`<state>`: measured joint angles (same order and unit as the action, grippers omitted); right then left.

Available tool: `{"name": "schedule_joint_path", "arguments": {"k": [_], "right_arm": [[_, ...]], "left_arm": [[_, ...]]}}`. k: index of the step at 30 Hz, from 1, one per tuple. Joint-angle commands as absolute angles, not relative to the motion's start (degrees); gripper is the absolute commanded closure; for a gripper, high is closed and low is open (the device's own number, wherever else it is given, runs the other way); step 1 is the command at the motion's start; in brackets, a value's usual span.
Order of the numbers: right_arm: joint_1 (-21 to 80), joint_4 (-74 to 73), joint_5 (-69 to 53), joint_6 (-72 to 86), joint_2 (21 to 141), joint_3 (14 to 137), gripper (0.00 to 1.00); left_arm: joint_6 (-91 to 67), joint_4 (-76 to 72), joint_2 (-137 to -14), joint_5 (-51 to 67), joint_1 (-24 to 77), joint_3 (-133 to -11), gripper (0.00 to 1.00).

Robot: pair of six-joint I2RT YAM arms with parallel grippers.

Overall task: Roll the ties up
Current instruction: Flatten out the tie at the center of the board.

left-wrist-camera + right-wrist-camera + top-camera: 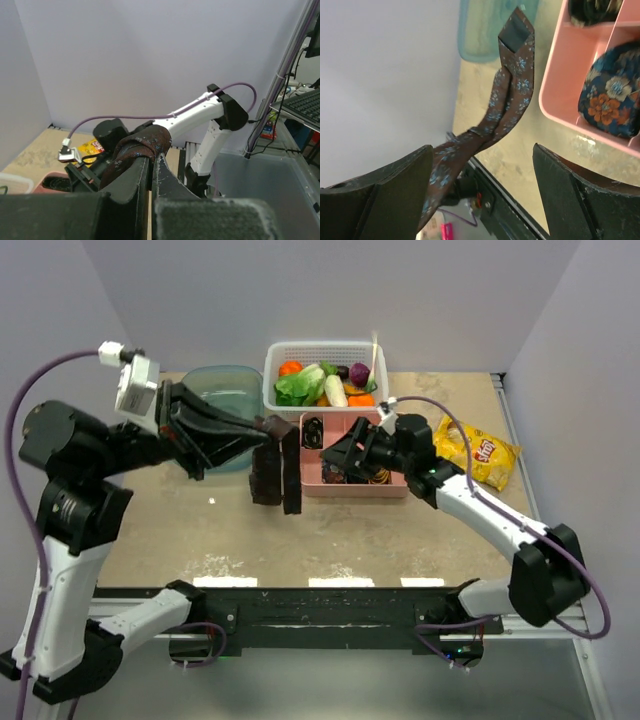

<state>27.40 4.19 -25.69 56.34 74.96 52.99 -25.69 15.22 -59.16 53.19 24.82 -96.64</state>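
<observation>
A dark brown tie with small blue flowers (277, 475) hangs doubled from my left gripper (272, 428), above the table and just left of the pink tray (318, 486). In the left wrist view the jaws (152, 159) are shut on the tie's fold (142, 144), which drapes over the fingertips. My right gripper (335, 453) is open and empty, over the tray and right of the hanging tie. In the right wrist view the tie (512, 95) hangs between its spread fingers (482, 150) without being gripped. Rolled ties lie in the tray: a navy floral one (612, 102) and a black one (592, 10).
A white basket of vegetables (325, 350) stands behind the tray. A teal bowl (225, 390) sits at the back left under my left arm. A yellow chip bag (482, 452) lies at the right. The table's near edge has a black rail (330, 605).
</observation>
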Motion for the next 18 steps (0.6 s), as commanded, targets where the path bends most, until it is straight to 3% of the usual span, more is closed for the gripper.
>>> {"name": "schedule_joint_path", "arguments": {"k": [1, 9, 18], "right_arm": [[34.35, 1.6, -27.52, 53.18, 80.84, 60.28, 0.16], [44.99, -4.82, -19.87, 44.4, 91.74, 68.37, 0.17], [54.14, -21.09, -7.83, 30.24, 107.39, 85.42, 0.25]], "left_arm": [[-16.97, 27.67, -53.37, 48.35, 24.87, -92.47, 1.0], [-13.8, 42.79, -41.32, 37.55, 24.87, -80.61, 1.0], [-13.71, 52.03, -30.6, 21.28, 24.79, -79.28, 1.0]]}}
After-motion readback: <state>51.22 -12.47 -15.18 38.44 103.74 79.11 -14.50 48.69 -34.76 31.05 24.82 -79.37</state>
